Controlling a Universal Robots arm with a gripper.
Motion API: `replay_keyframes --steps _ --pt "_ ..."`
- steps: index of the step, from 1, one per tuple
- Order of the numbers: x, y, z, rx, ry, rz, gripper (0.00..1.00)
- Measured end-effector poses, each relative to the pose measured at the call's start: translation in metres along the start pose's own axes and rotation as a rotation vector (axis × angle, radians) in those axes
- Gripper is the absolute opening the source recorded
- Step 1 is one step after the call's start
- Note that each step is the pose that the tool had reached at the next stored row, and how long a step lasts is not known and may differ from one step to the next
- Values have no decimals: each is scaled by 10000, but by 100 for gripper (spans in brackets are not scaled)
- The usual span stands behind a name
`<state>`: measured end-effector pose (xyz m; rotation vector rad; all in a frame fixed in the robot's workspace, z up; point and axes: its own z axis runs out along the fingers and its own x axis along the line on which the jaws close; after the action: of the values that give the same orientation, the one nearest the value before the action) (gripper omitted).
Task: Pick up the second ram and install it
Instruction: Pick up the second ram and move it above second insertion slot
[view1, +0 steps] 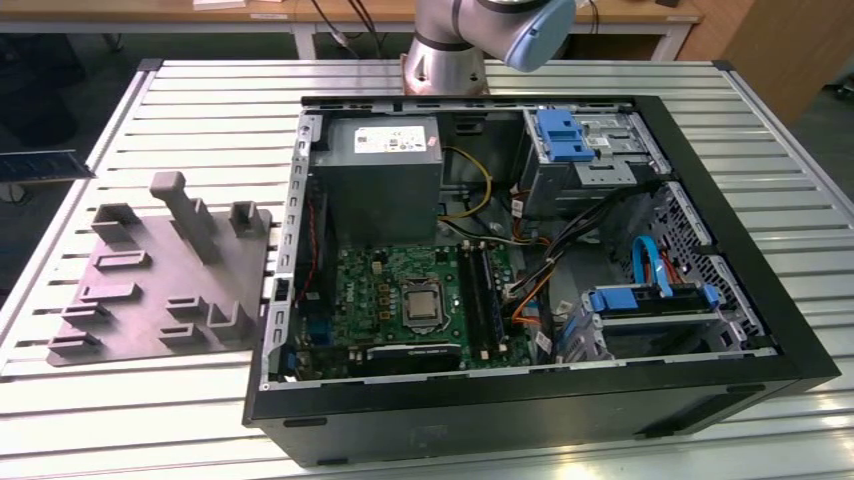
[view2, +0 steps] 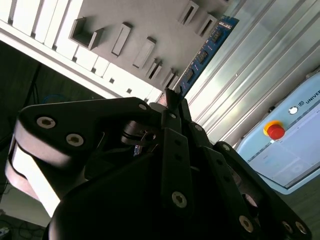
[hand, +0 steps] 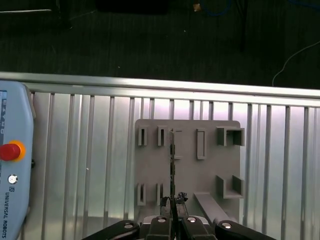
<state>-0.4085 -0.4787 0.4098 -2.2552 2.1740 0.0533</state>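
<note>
My gripper (hand: 172, 212) is shut on one end of the second ram (hand: 172, 165), a thin dark stick seen edge-on in the first wrist view. It hangs high above the grey slotted holder block (hand: 187, 150). The second wrist view shows the ram's (view2: 205, 52) flat side with black chips sticking out past the black fingers (view2: 176, 107). At the exterior view's left edge the same dark blue ram (view1: 40, 165) juts into frame, beyond the holder block (view1: 167, 275). The open computer case (view1: 787, 330) lies to the exterior view's right, with memory slots (view1: 478, 290) beside the processor.
The case and holder rest on a slatted metal table (view1: 200, 110). A pale blue control pendant with a red button (hand: 10, 150) lies on the table beside the holder. The arm's base (view1: 447, 50) stands at the table's far side. Dark floor lies beyond the table's edge.
</note>
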Motion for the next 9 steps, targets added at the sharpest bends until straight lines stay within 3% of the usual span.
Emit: replay_keyframes --steps 9 --pt "-4 2 -127 0 -3 0 14"
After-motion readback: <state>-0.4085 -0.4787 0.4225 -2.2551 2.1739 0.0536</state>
